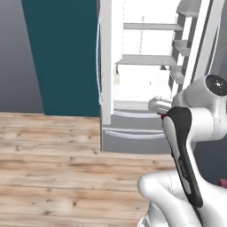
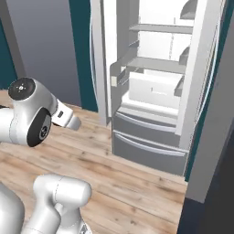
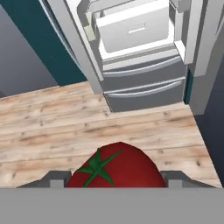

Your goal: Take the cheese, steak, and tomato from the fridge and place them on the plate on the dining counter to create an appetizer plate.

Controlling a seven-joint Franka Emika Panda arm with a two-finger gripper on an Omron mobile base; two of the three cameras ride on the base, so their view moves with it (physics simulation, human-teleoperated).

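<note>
Closest to your hand camera sat the tomato (image 3: 117, 166), a dark red glossy ball with its green star-shaped stem cap turned up toward the lens. It lay between the two dark finger tips of the hand (image 3: 117, 177), which stood on either side of it, so you had the hand closed on the tomato rather than standing free. Beyond it you looked down on the pale wooden floor (image 3: 52, 127), and past that on the fridge (image 3: 144, 65), white and light grey, with both doors swung open. You could see its white inner shelves (image 2: 160, 28), a white drawer (image 3: 131, 33) in the lower part of the upper compartment, and two grey drawer fronts (image 2: 148, 137) below that, shut. Door bins (image 1: 179, 48) lined the inside of the right-hand door. From the base cameras your white arm (image 1: 195, 119) was folded well back from the fridge, over the floor, with a teal wall (image 1: 62, 53) standing to the left of the fridge.
</note>
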